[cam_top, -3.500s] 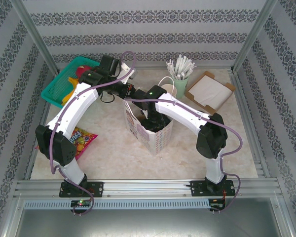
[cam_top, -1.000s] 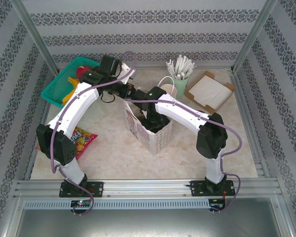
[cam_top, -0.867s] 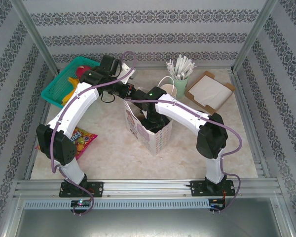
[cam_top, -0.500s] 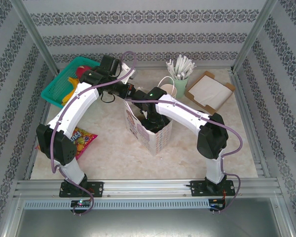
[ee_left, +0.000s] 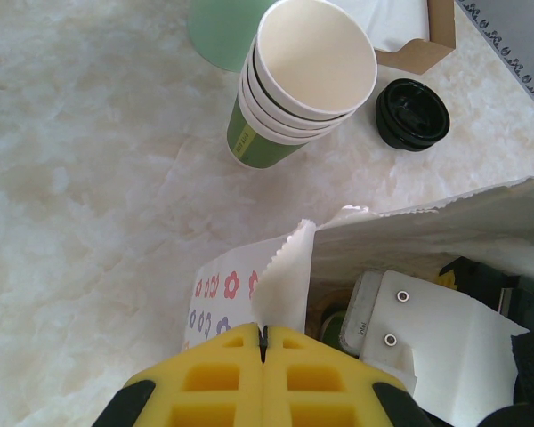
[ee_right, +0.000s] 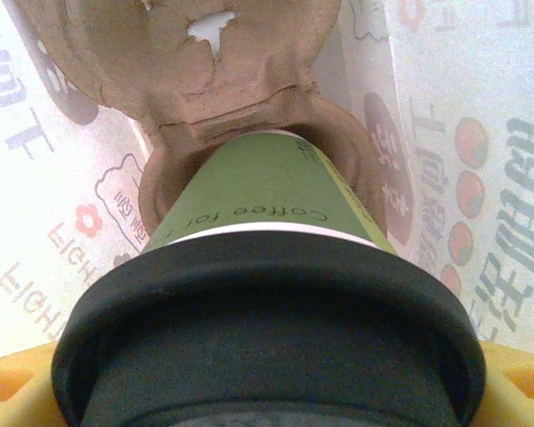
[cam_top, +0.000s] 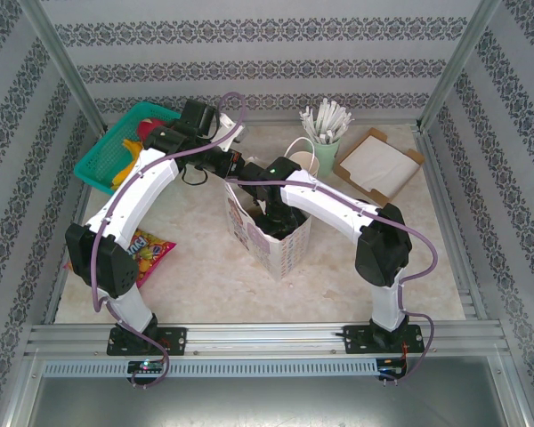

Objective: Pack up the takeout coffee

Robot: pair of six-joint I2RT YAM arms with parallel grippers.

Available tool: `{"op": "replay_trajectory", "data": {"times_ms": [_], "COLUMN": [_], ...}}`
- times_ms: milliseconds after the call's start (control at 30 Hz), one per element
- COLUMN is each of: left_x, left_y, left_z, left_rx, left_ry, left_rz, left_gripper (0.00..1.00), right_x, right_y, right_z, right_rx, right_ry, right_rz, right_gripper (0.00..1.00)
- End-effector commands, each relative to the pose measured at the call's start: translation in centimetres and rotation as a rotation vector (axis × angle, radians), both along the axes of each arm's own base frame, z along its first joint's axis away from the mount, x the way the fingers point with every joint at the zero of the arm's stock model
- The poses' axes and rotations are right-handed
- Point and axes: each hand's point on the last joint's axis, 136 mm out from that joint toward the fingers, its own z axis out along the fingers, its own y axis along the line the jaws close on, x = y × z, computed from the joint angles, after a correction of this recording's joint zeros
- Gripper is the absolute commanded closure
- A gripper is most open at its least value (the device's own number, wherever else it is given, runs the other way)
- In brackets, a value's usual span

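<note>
bag walls tight around cup, pulp tray ringing its base, open table outside

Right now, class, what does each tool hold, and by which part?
The left tool pinches the paper bag by its jagged top edge. The right tool holds the coffee cup at its black lid, inside the bag.

Overhead plus two wrist cameras.
Overhead looks down from behind; wrist views sit close, apparently sharing the paper bag.
</note>
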Motion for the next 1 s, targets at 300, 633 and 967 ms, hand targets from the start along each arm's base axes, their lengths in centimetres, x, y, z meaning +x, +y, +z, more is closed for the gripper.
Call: {"op": "replay_trajectory", "data": {"times_ms": [300,633,967], "left_x": [0.1,0.1,0.2], "left_y": [-0.7,-0.8,-0.8], "left_z": [0.6,0.9,0.9], "left_rx": [-0.026,-0.031,-0.030], "left_ry": [0.007,0.002,0.001], "left_rz": [-0.016,-0.021,-0.016], "left_gripper": [1.00,1.00,1.00], "right_x": [-0.1,-0.2,-0.5], "right_y": [-1.2,-1.8,-2.1], "right_z": [-1.0,-1.6,-1.8], "right_rx": [-0.047,-0.074,-0.087], "right_ry": [0.047,0.074,0.089], "right_rz": [-0.027,-0.040,-0.042], "right_gripper": [0.33,0.33,0.32]}}
